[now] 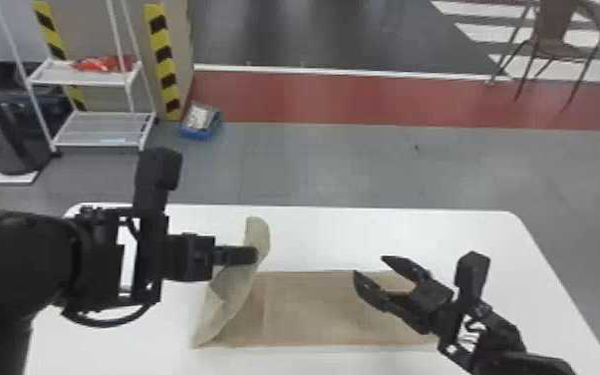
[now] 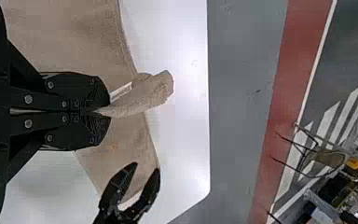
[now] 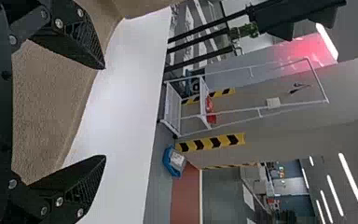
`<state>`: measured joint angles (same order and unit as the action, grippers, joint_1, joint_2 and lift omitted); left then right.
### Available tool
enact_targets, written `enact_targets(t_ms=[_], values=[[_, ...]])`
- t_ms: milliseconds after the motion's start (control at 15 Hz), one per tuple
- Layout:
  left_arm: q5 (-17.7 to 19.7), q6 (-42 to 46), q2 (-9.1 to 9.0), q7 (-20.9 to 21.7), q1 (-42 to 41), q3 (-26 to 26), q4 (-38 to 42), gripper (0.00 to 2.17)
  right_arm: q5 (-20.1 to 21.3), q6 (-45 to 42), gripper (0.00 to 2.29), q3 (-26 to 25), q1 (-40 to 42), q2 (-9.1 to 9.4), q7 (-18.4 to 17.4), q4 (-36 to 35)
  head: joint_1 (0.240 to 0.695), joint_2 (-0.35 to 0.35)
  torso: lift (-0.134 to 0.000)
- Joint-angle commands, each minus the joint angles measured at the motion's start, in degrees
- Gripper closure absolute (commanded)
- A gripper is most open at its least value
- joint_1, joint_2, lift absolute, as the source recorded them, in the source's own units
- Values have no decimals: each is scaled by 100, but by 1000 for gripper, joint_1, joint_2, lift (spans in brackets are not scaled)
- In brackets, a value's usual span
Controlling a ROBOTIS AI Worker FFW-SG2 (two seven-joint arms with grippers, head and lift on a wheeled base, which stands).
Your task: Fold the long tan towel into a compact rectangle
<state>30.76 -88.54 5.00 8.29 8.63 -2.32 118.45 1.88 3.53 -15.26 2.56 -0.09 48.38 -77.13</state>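
In the head view, the towel (image 1: pixel 309 309) lies lengthwise between the left and right edges of the table (image 1: pixel 344 239), its left end raised slantwise by the left gripper (image 1: pixel 255 255), so carrying it over may skew the fold. In the left wrist view, that gripper's fingers are closed on a narrow pinch of cloth, which could slip or let the unheld side crumple. In the right wrist view, the right gripper (image 1: pixel 369 265) holds nothing, fingers wide apart; with the flat part apparently unpinned, a pull could drag it.
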Motion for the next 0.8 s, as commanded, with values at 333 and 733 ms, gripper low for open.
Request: enact_targets(t_ms=[333,733], values=[[-676,1282,-515,-214,552,-831,-1500,1531,-900,-252,87,-1085,149,-281,31,207,695,-288,0],[-597,1862,-515,-645,192,-1358,-1474,1534,-979,-252,87,-1102,201,-317,101,225,695,-350,0]])
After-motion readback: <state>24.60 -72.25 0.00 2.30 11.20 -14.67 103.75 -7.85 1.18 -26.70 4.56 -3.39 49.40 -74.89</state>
